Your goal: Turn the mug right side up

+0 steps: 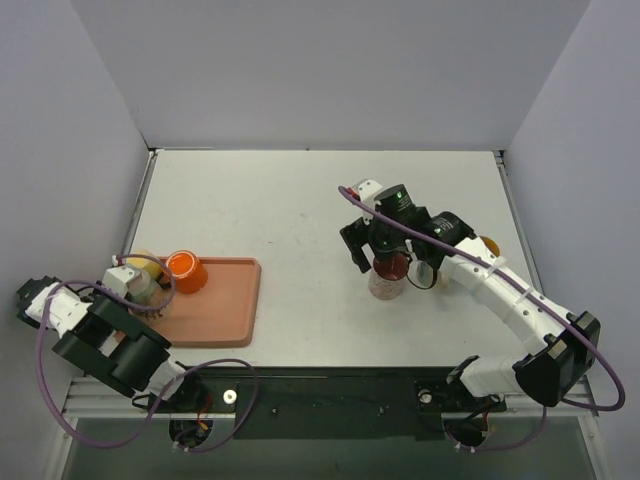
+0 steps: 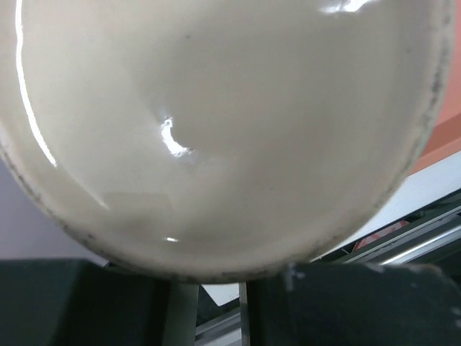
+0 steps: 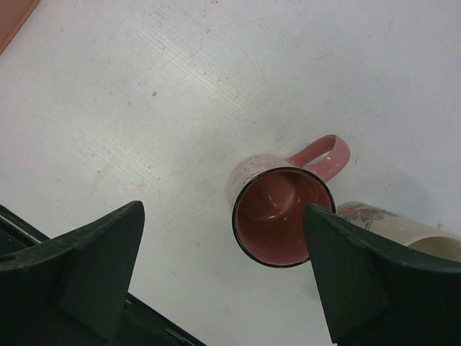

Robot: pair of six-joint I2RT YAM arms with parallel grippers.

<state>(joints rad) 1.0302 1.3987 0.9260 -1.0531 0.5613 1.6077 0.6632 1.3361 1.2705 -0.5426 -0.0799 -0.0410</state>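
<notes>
tray (image 1: 225, 305) left on table (image 1: 300, 200) | orange cup (image 1: 186, 271) on its far edge | cream bowl (image 2: 216, 130) just left | floral cup (image 3: 382, 218) right

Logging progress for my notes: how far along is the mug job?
Done: the pink mug stands mouth up on the table, its inside showing. In hand: the cream bowl, in the left gripper; the right gripper hangs open above the mug. Left: perhaps letting go of the bowl and drawing the arm back.

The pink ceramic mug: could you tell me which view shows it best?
Right wrist: the pink ceramic mug shows its open mouth and handle clearly. Top external has the right gripper partly covering it; left wrist shows only a cream bowl.
</notes>
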